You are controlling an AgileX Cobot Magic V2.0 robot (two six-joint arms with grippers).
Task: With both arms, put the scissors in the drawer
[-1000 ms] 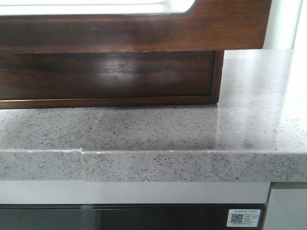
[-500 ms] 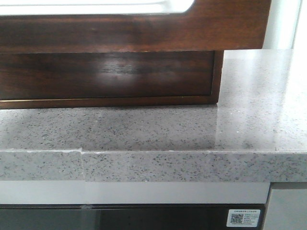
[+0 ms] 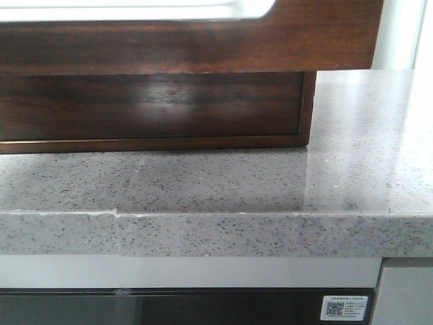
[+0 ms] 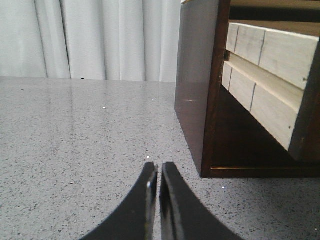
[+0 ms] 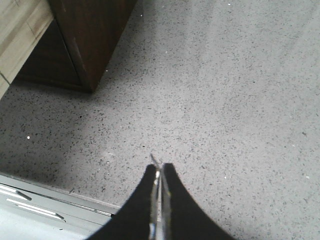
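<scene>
The drawer [image 3: 203, 44] is the glossy dark brown front across the top of the front view, with a white rounded-corner area along its top edge. Neither gripper shows in that view. In the left wrist view my left gripper [image 4: 159, 170] is shut with nothing between its fingers, low over the speckled counter beside the dark cabinet side [image 4: 196, 85]. My right gripper [image 5: 159, 170] is shut on the scissors [image 5: 154, 160]. Only a thin metal tip sticks out past its fingertips, above the counter near the cabinet's corner [image 5: 92, 30].
A grey speckled stone counter [image 3: 216, 183] carries the dark wood cabinet [image 3: 149, 105]; its front edge runs low across the front view. Light wood slats [image 4: 270, 55] show inside the cabinet. White curtains [image 4: 90, 37] hang behind. Below the counter edge lies a white surface [image 5: 30, 215].
</scene>
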